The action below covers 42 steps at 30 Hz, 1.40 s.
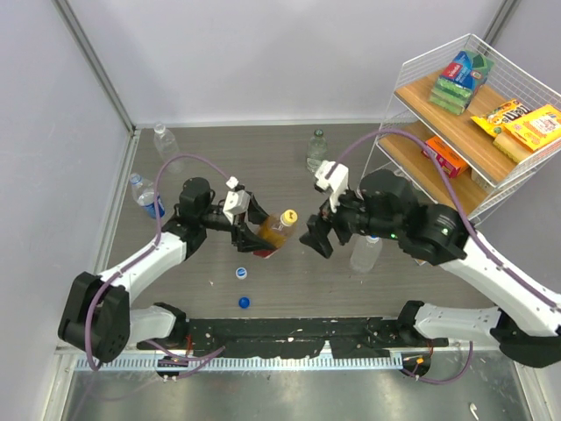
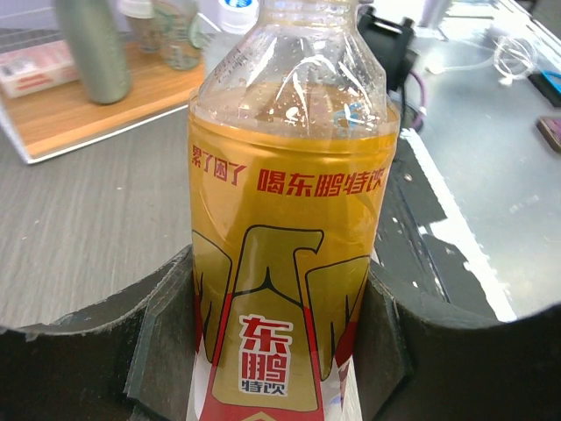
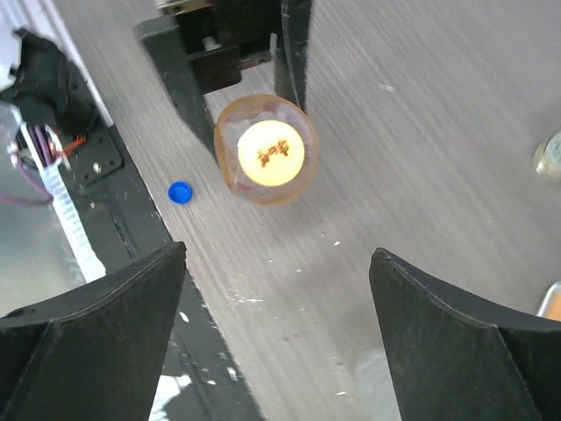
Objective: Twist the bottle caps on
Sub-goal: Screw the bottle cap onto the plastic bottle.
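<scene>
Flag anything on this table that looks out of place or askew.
The amber bottle leans sideways in the left hand, yellow cap on top. A blue cap and a white-and-blue cap lie loose on the table near the front edge, apart from every bottle. No spill shows.

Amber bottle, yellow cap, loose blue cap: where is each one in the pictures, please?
amber bottle [image 2: 280, 263], left wrist view, on its label.
yellow cap [image 3: 272, 153], right wrist view, centre of its top.
blue cap [image 3: 180, 192], right wrist view, middle of its top.
</scene>
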Tool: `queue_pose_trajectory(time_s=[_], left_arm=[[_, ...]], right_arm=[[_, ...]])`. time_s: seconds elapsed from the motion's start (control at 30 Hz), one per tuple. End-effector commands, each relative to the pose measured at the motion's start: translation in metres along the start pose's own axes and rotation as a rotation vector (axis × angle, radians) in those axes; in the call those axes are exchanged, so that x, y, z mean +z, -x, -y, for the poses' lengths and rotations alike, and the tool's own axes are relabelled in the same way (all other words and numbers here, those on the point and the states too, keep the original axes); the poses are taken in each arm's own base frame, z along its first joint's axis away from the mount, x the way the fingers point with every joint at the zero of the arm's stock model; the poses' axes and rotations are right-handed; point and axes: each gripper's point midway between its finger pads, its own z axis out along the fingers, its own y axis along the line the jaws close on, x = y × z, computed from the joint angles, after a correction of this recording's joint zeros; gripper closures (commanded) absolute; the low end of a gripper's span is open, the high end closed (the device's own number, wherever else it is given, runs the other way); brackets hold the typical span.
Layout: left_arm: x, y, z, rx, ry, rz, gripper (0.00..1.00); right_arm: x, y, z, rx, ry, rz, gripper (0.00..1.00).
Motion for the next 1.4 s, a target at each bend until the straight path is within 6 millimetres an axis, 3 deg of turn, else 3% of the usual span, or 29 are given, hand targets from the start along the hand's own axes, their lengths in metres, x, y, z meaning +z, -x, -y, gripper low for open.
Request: queue_pose_trajectory(time_s=[0.0,0.13,0.23,0.43,0.77,1.37], left_arm=[[-0.006,0.014,0.011,0.114,-0.167,0.02,0.69],[-0.011,0.021,0.014,0.061,-0.249,0.04,0.68],[-0.011,0.022,0.015,0.07,-0.25,0.042,0.68],[-0.014,0.022,0.026,0.141,-0.234,0.046,0.68],[-0.016,0.023,0.028,0.163,-0.187,0.034,0.68],[-0.015,0.02,0.024,0.158,-0.171,0.024,0.68]], right_arm=[[-0.027,0.013,-0.022,-0.343,0.177,0.128,0.11],[-0.023,0.024,-0.024,-0.454,0.203,0.14,0.15],[-0.015,0.015,-0.026,-0.596,0.261,0.081,0.17],[-0.015,0.039,-0.025,-0.74,0.258,0.149,0.15],[-0.009,0.059,-0.042,-0.664,0.341,0.158,0.21],[0.01,0.056,-0.048,-0.599,0.378,0.121,0.36]])
